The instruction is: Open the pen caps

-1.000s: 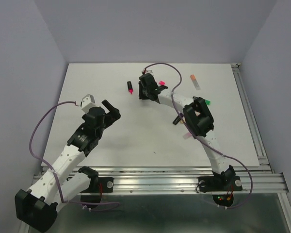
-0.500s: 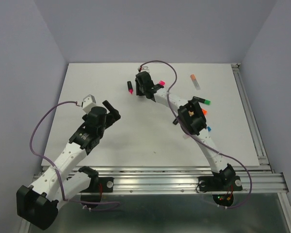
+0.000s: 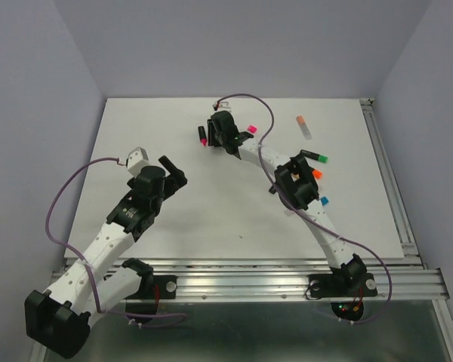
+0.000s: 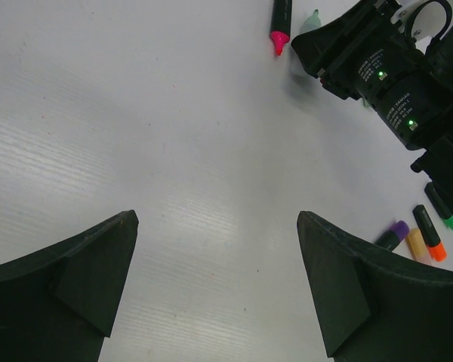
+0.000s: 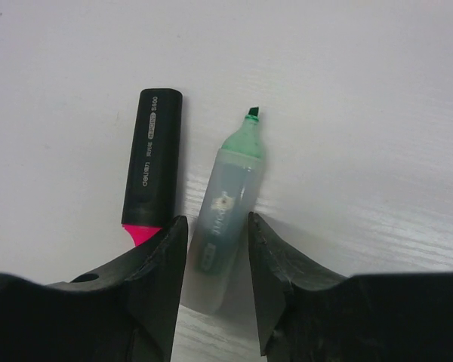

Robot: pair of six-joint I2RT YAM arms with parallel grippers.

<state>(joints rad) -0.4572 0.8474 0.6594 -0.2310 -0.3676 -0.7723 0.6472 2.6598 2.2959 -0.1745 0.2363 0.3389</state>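
My right gripper (image 5: 217,222) is low over the table at the back, its jaws narrowly open on either side of an uncapped translucent green pen (image 5: 225,204) that lies on the table with its green tip bare. A black pen with a pink end (image 5: 152,162) lies just left of it, and it shows in the top view too (image 3: 202,136). In the top view the right gripper (image 3: 220,138) hides the green pen. A small pink cap (image 3: 251,128) lies to its right. My left gripper (image 4: 217,219) is open and empty, well short of the pens.
A pale pen with an orange end (image 3: 305,127) lies at the back right. More pens, with green (image 3: 317,157), orange (image 3: 315,173) and blue (image 3: 324,200) ends, lie by the right arm's elbow. The metal rail (image 3: 392,188) runs along the table's right edge.
My right gripper has moved left and towards the back, up beside the pink-ended black pen. Its elbow has shifted left, uncovering the pens by it. The left arm has hardly moved.
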